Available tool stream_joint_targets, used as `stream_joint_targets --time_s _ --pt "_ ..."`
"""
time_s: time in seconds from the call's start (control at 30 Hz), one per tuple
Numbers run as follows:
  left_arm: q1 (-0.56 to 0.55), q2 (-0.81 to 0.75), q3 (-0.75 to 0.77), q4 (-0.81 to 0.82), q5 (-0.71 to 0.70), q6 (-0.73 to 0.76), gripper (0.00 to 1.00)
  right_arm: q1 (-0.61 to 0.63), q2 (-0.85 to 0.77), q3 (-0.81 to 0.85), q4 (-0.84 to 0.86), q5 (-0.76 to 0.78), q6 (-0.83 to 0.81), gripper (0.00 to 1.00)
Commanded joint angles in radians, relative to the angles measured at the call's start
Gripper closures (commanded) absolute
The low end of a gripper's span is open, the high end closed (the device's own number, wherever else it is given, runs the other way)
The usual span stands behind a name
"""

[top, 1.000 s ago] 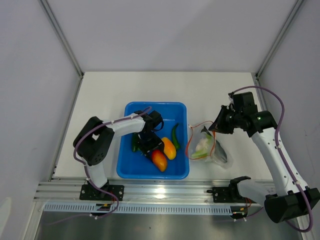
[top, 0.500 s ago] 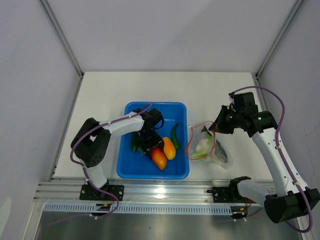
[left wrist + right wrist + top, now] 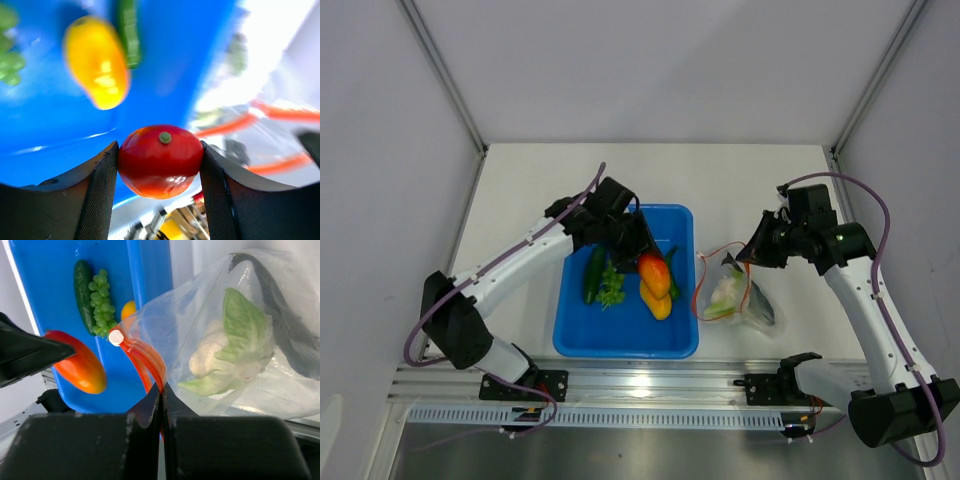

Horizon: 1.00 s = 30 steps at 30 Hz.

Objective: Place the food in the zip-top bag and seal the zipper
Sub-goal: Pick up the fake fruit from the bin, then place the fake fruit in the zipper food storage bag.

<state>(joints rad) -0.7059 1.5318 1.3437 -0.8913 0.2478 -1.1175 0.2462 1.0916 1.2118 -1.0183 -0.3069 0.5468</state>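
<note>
My left gripper (image 3: pixel 646 262) is shut on the red-orange fruit (image 3: pixel 160 160) and holds it above the right part of the blue tray (image 3: pixel 620 345); the fruit also shows in the top view (image 3: pixel 654 270) and right wrist view (image 3: pixel 77 362). The orange-yellow fruit (image 3: pixel 657 301), dark green cucumber (image 3: pixel 593 275), a green pepper (image 3: pixel 671 262) and green grape bunch (image 3: pixel 611 288) lie in the tray. My right gripper (image 3: pixel 162 390) is shut on the zipper (image 3: pixel 147 360) of the zip-top bag (image 3: pixel 735 298), holding its mouth up. Cauliflower (image 3: pixel 227 357) and grey fish (image 3: pixel 280 320) lie inside the bag.
The blue tray stands left of the bag on the white table. Metal rails (image 3: pixel 640 385) run along the near edge. Grey walls close in the back and both sides.
My left arm has lifted the red-orange fruit out of the tray and swung it up and right toward the bag. The grape bunch and cucumber now show. The right arm has not moved.
</note>
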Motion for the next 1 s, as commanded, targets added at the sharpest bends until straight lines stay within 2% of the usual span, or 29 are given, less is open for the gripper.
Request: stream_joint_targets --time_s 0.0,0.23,0.37,0.6,0.8,0.97 --pt "-0.009 -0.081 0.060 0.139 0.025 0.087 0.99 -0.010 -0.007 0.017 0.041 -0.060 0.021 1.00" --pt "-0.047 -0.085 0.146 0.267 0.047 0.168 1.00 -0.039 0.034 0.026 0.066 -0.181 0.103 1.00" --pt "-0.095 -0.013 0.294 0.265 0.031 0.243 0.99 -0.064 0.059 0.037 0.089 -0.250 0.156 1.00" --pt "-0.139 0.057 0.342 0.310 0.025 0.295 0.99 -0.134 0.054 -0.023 0.149 -0.420 0.287 1.00" --pt "-0.164 0.106 0.390 0.292 -0.034 0.335 0.99 -0.165 0.050 0.018 0.118 -0.417 0.301 1.00" --pt "-0.202 0.169 0.456 0.255 -0.094 0.350 0.99 -0.173 0.039 -0.012 0.127 -0.434 0.324 1.00"
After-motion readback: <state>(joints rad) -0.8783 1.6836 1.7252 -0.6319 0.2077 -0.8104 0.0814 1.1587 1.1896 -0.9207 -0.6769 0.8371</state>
